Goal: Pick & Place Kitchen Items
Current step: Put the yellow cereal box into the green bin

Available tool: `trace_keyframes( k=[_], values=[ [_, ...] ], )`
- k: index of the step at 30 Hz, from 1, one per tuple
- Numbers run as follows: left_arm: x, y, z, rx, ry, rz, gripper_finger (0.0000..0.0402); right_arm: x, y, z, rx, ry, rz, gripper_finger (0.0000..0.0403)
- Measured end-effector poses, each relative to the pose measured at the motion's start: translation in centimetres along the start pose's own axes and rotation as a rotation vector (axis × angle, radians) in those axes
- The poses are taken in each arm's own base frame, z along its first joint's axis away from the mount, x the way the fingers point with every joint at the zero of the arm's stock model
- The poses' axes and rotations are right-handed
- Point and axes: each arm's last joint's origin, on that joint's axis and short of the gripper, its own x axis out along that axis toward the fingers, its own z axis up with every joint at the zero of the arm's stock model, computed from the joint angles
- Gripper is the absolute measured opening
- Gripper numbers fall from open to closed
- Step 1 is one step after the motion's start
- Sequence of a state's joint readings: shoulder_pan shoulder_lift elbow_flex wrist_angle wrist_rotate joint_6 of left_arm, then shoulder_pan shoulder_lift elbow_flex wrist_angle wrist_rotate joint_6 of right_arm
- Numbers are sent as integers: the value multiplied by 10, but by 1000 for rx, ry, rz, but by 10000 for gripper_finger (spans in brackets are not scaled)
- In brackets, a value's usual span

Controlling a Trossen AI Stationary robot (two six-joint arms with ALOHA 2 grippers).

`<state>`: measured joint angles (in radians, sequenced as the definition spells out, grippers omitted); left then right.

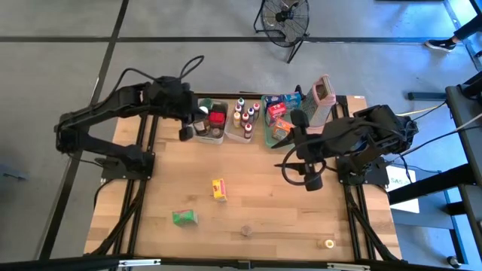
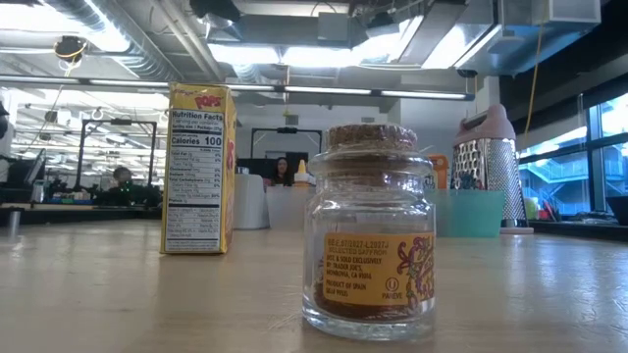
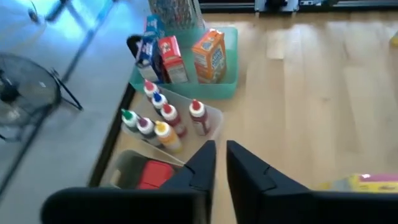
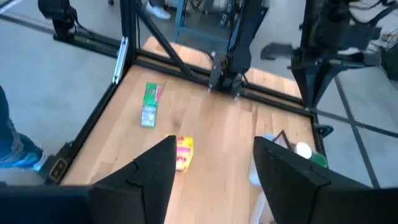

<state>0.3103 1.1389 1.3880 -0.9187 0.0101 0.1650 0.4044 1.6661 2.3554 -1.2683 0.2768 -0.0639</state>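
A yellow box [image 1: 219,190] [image 2: 196,167] and a green box [image 1: 184,217] [image 4: 150,104] lie on the wooden table's middle. A small cork-lidded jar [image 1: 246,230] [image 2: 370,235] stands near the front edge. At the back, spice bottles [image 3: 163,121] stand in a clear tub [image 1: 245,120] and food boxes [image 3: 186,56] stand in a green tray [image 1: 280,120]. My left gripper [image 1: 185,132] [image 3: 221,149] hovers by the far-left tub of jars [image 1: 211,120], its fingers almost together and holding nothing. My right gripper [image 1: 312,181] [image 4: 214,146] hangs open and empty above the table's right half.
A metal grater with a pink top [image 1: 322,98] [image 2: 486,167] stands at the back right beside the green tray. A small round item [image 1: 328,244] sits near the front right corner. Bare wood lies between the loose items and the tubs.
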Motion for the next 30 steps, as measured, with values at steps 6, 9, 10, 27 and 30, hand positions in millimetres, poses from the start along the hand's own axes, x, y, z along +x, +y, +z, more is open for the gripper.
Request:
trace_keyframes(
  k=[6, 9, 10, 27, 30],
  values=[
    [7, -15, 2, -60, 20, -90, 102, 0, 1, -8, 30, 77, 6, 262],
    [12, -27, 4, -26, 29, -148, 140, 0, 2, -9, 95, 87, 22, 286],
    [13, -31, 4, 1, 30, -164, 150, -1, 2, -9, 129, 87, 25, 292],
    [7, -74, -11, 423, 130, -343, 185, 48, 53, -12, 433, 279, 186, 305],
    [4, -74, -21, 442, 235, -363, 187, 63, 67, -10, 527, 291, 188, 305]
  ],
)
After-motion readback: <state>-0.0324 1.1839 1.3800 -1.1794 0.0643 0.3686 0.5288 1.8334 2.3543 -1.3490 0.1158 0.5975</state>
